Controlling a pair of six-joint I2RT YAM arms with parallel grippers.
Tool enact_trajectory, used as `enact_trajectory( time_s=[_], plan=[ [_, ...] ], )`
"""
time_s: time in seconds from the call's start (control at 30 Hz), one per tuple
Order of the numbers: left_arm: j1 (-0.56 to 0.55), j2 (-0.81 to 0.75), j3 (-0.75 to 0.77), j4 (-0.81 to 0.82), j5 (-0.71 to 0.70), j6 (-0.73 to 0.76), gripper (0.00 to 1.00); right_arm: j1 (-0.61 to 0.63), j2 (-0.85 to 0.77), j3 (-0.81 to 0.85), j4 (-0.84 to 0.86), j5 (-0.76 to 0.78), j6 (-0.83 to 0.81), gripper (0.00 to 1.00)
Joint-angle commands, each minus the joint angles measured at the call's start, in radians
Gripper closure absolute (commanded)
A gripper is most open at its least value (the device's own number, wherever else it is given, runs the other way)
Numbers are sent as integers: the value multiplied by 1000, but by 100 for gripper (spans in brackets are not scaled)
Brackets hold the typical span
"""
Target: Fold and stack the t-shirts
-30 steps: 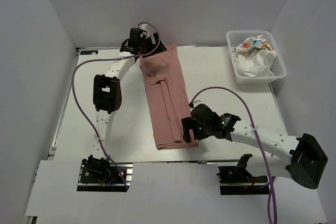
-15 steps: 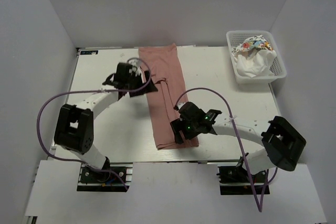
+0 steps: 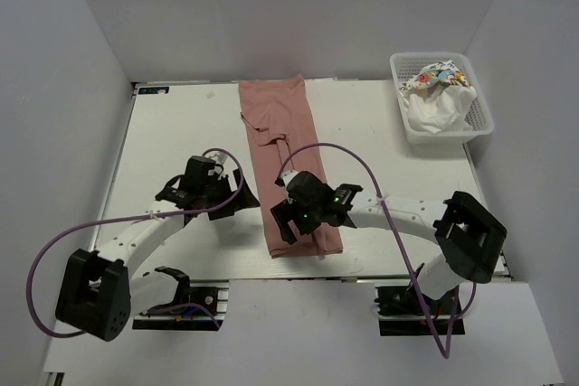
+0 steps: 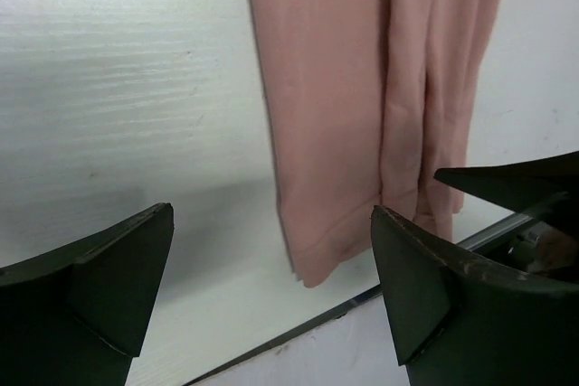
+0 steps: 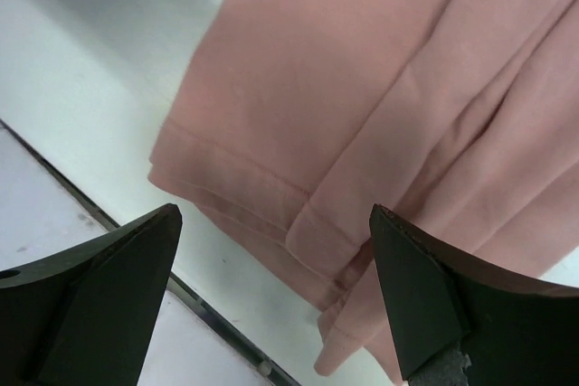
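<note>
Pink t-shirt point(image 3: 282, 146) strip runs near-to-far; right gripper point(image 3: 288, 223) spread over near hem; left gripper point(image 3: 241, 202) spread, just left.

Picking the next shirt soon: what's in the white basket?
Crumpled white cloth and a multicoloured printed piece fill the basket. Anything beneath them is covered.

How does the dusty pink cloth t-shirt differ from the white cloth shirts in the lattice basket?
Dusty pink t-shirt lies flat, folded into a long strip; white shirts sit crumpled in the lattice basket. Pink t-shirt shows plain cloth; white shirts include multicoloured print. Both: soft cloth.
</note>
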Motion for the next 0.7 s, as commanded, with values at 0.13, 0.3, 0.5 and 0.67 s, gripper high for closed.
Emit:
enact_trajectory(
  time_s=[0.13,0.3,0.5,0.67],
  plan=[
    [-2,-63,-8,-32,-47,-17,0,9,-108,-22,-81,189,75,10],
    [-2,-54,-8,-30,-75,-17,0,7,-147,-65,-128,171,102,12],
    [-2,-54,2,-30,-75,-17,0,6,-116,-99,-144,154,123,20],
    [-2,-45,11,-30,-75,-17,0,7,-64,-84,-116,135,119,40]
  ],
)
